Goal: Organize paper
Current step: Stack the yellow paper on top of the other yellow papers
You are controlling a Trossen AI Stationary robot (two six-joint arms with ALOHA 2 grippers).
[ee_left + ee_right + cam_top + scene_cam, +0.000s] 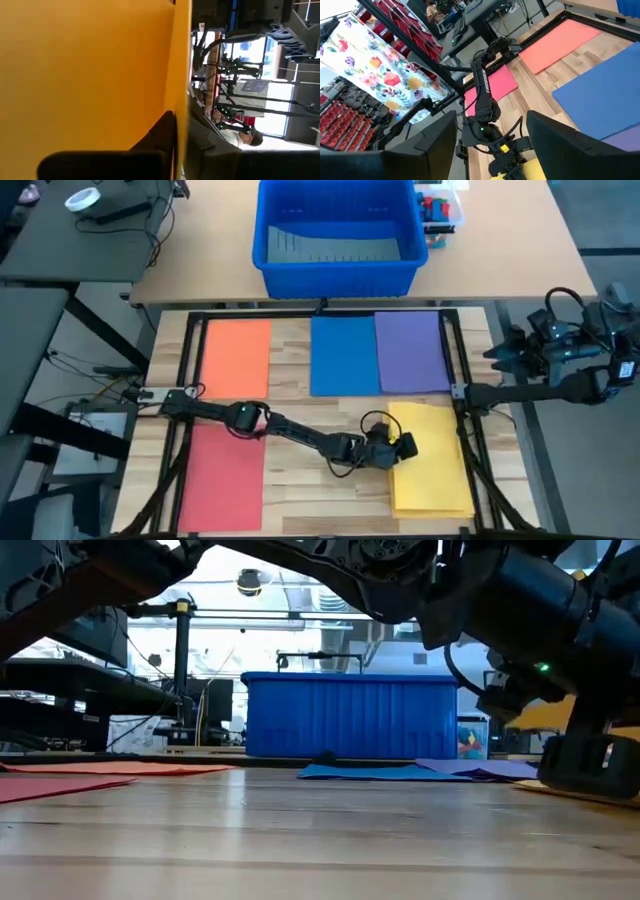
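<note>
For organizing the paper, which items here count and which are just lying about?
Part of the job:
orange sheet
blue sheet
purple sheet
yellow sheet, with the left gripper at its edge
red sheet

Lying about:
blue bin
tape roll
clear box

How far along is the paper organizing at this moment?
Nothing looks gathered yet: the orange sheet, blue sheet, purple sheet and red sheet lie spread out. The left gripper is at the yellow sheet's edge. Right gripper waits off-table.
</note>
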